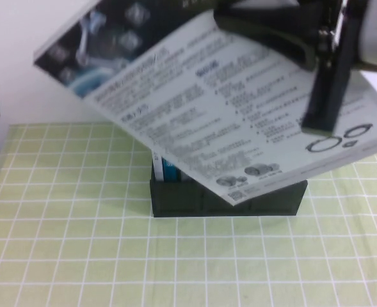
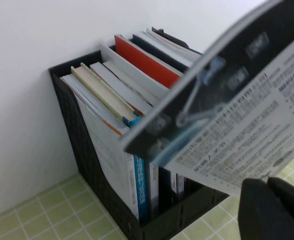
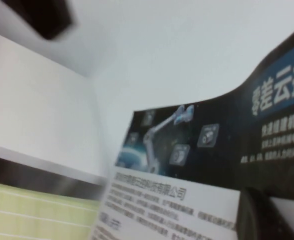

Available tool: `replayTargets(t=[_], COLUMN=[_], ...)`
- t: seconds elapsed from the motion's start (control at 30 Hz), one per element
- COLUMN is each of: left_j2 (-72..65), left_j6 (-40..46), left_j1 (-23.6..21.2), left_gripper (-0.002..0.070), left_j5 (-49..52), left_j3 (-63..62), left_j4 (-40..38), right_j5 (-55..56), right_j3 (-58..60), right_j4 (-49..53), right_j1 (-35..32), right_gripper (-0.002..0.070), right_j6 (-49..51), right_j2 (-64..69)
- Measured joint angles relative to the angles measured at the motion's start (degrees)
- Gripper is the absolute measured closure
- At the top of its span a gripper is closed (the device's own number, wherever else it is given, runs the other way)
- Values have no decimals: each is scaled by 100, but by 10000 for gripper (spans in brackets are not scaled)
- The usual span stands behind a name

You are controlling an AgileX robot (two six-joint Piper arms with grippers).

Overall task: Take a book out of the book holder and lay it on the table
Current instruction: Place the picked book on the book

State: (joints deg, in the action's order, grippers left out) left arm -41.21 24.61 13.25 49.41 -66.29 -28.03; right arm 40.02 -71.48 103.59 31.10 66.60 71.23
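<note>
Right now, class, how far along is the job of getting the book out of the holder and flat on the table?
Done: the book is lifted out of the book holder, hanging tilted above it. In hand: the right gripper is shut on the book near its right edge. Left: laying it flat on the table. The left gripper is raised as high as the right one, holding nothing.

The right tool [image 1: 322, 96] is matte black, with long flat fingers.

Book [image 3: 196, 165] cover: Chinese print, too blurred to read.
</note>
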Motion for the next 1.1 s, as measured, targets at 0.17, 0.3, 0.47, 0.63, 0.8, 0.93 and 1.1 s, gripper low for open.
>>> replayTargets(t=[0.17, 0.3, 0.47, 0.63, 0.8, 0.93, 1.1], left_j2=[0, 14, 14, 14, 14, 14, 14], left_j6=[-83, -83, -83, -83, -83, -83, -83], left_j1=[0, 0, 0, 0, 0, 0, 0], left_gripper=[678, 678, 678, 678, 678, 678, 678], left_j5=[100, 135, 150, 160, 160, 160, 180], left_j3=[0, 0, 0, 0, 0, 0, 0], left_j4=[9, 9, 9, 13, 13, 3, 3], right_j5=[-2194, -3700, -5538, -8518, -10140, -10040, -9738], right_j3=[3, 3, 3, -528, -772, -553, 33], right_j4=[-106, -259, -1442, -4282, -6981, -8946, -10359], right_j1=[569, 1085, 1893, 2600, 2638, 2673, 2684], right_gripper=[653, 653, 653, 653, 653, 653, 653], right_j6=[-1041, -1458, -2255, -5319, -6462, -7537, -8815], right_j2=[-14, -62, -227, -203, -290, -330, 30])
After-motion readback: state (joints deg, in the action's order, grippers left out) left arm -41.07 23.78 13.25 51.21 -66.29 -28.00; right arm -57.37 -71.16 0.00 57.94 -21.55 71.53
